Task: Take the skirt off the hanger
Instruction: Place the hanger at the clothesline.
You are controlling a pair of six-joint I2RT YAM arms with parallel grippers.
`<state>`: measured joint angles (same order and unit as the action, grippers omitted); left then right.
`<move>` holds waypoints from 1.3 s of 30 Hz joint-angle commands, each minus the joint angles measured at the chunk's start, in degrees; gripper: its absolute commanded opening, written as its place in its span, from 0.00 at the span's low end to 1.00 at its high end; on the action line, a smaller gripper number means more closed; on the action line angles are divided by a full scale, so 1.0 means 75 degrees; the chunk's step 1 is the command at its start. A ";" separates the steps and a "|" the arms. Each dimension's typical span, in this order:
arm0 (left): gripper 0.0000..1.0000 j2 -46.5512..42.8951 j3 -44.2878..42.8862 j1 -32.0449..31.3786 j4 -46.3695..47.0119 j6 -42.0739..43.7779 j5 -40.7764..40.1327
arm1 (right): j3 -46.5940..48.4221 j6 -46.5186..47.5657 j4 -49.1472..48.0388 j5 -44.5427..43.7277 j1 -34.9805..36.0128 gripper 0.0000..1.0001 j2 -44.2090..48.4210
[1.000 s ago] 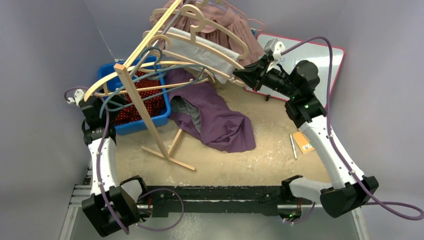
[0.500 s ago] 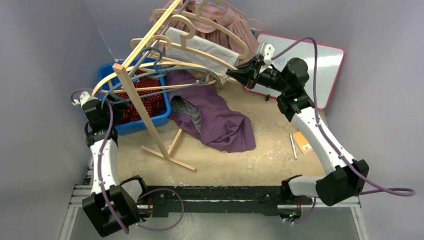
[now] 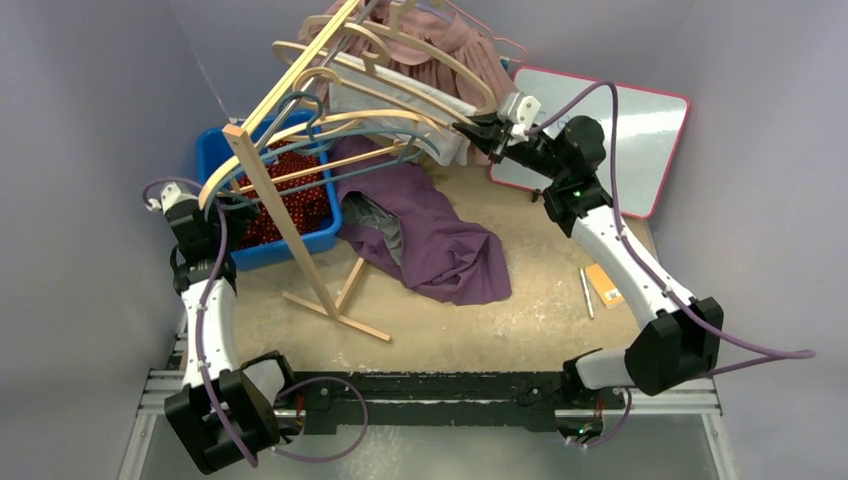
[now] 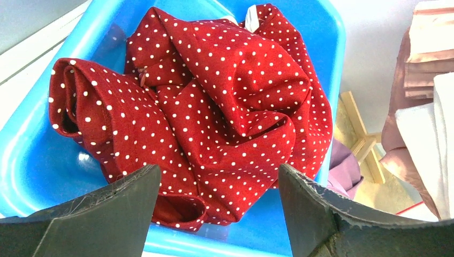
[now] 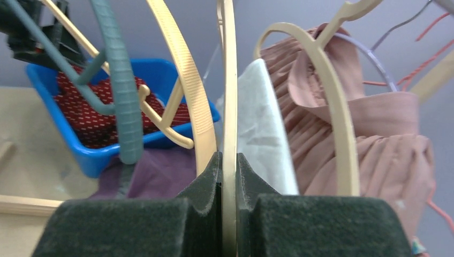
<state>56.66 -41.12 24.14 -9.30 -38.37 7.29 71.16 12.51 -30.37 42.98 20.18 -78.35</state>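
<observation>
A white skirt [image 3: 400, 95] hangs on a cream hanger [image 3: 420, 118] on the tilted wooden rack [image 3: 285, 225]. My right gripper [image 3: 470, 128] is shut on the right end of an empty cream hanger in front of the skirt. In the right wrist view the pads [image 5: 211, 176] pinch the thin cream hanger [image 5: 229, 96] edge-on, with the white skirt [image 5: 262, 134] just behind it and a pink skirt [image 5: 385, 144] on a further hanger. My left gripper [image 3: 195, 215] is open and empty over the left side of the blue bin [image 3: 215, 145]. Its fingers [image 4: 107, 214] frame red dotted cloth [image 4: 214, 96].
A purple skirt [image 3: 435, 235] lies crumpled on the table under the rack. Several empty cream and teal hangers [image 3: 300, 150] hang over the bin. A whiteboard [image 3: 630, 120] lies at the back right. A pen [image 3: 586, 293] and an orange card [image 3: 606, 283] lie at the right.
My right arm has moved left and back with the hanger in its grip. The white skirt has hardly moved, and the nearer hangers have swung a little. The left arm has barely moved.
</observation>
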 commanded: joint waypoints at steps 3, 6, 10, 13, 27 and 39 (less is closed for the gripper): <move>0.79 -0.0160 0.0113 0.0051 0.0489 -0.0022 0.0175 | 0.0770 0.2113 -0.0038 -0.0626 0.0004 0.00 -0.0174; 0.79 -0.0154 0.0113 0.0055 0.0508 -0.0037 0.0216 | 0.1029 0.2969 0.0316 -0.0821 -0.0002 0.00 -0.0245; 0.79 -0.0146 0.0141 0.0052 0.0548 -0.0062 0.0263 | 0.1301 0.4165 0.0816 -0.0937 0.0032 0.00 -0.0319; 0.79 -0.0140 0.0139 0.0051 0.0567 -0.0063 0.0284 | 0.1330 0.4651 0.0951 -0.1200 0.0044 0.00 -0.0323; 0.81 0.0011 0.0198 0.0051 0.0701 -0.0145 0.0486 | 0.1904 0.5941 0.2068 -0.0551 0.0265 0.00 -0.0367; 0.83 0.0411 0.0243 0.0060 0.1001 -0.0184 0.1175 | 0.1009 0.3683 0.2958 0.0782 0.0724 0.00 0.0080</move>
<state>59.18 -39.44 24.14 -6.09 -39.72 12.88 79.05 47.35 -13.54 43.38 24.64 -79.68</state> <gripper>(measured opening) 0.827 0.059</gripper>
